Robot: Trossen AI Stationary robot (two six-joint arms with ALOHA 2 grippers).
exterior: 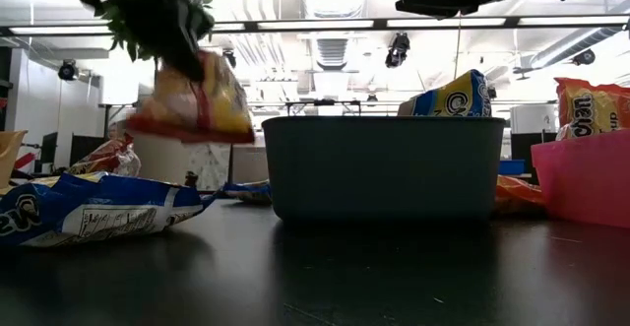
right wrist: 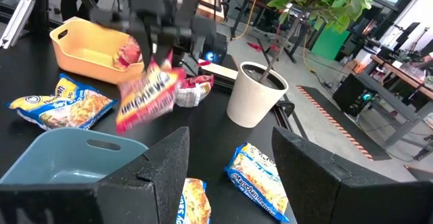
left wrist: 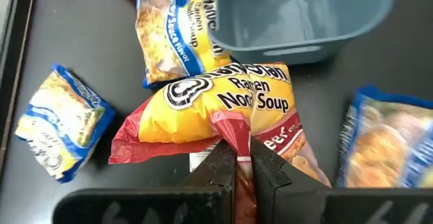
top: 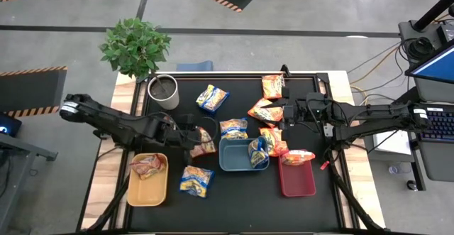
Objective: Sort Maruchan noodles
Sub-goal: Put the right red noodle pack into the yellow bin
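Red-yellow noodle packet (left wrist: pixel 223 105) pinched by its crinkly edge in left tool (left wrist: pixel 242 162), lifted; thin grip could slip. Right tool (right wrist: pixel 230 163) spread, empty.

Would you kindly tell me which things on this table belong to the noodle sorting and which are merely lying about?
Part of the job:
- red-and-yellow packet, pinched in the left hand
- loose noodle packets, e.g. a blue one and an orange one
- yellow tray, blue tray, red tray
- right hand, open

Lying about:
- white pot with plant
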